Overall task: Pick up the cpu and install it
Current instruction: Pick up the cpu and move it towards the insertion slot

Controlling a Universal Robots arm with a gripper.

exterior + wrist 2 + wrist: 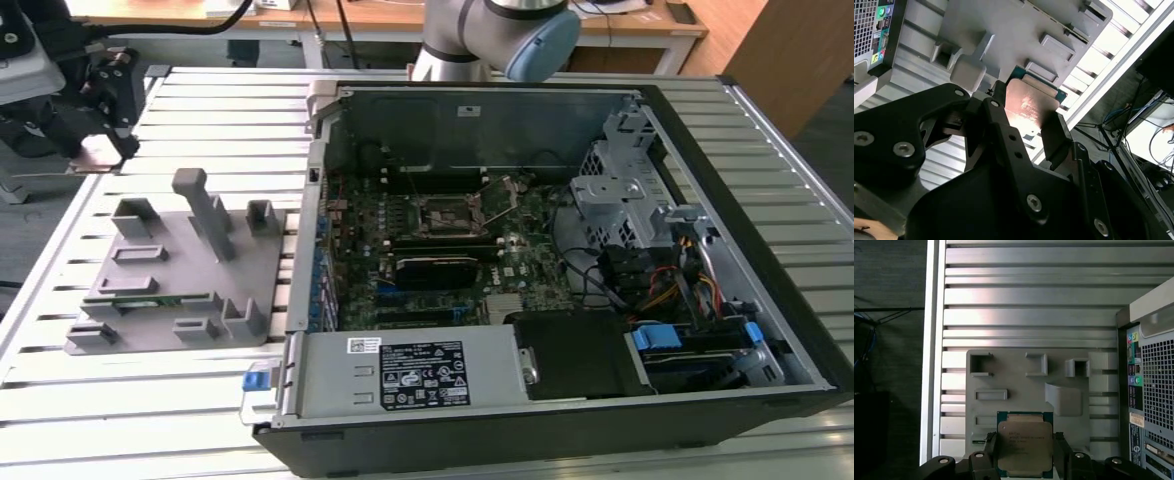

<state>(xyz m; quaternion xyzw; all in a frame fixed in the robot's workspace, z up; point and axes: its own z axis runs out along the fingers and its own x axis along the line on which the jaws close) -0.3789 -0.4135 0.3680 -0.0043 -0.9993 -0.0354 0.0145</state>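
The cpu point(1025, 442) is a flat square chip with a silver top and a green rim, held by two opposite edges between my black fingers point(1061, 449). In the second wrist view the cpu point(1030, 100) shows a shiny, pink-tinted top. In the exterior view my gripper point(99, 150) hangs at the far left, above the slatted table and beyond the grey holder plate point(180, 270), with the cpu point(96, 152) in it. The open computer case point(534, 260) lies to the exterior view's right, with the motherboard's square socket point(447, 215) exposed.
The grey holder plate point(1019, 375) has several raised brackets and posts, and a green memory stick point(134, 300) lies in one slot. The case's rear panel point(1149, 400) stands beside the plate. The slatted aluminium table point(214, 110) ends near the gripper at the exterior view's left.
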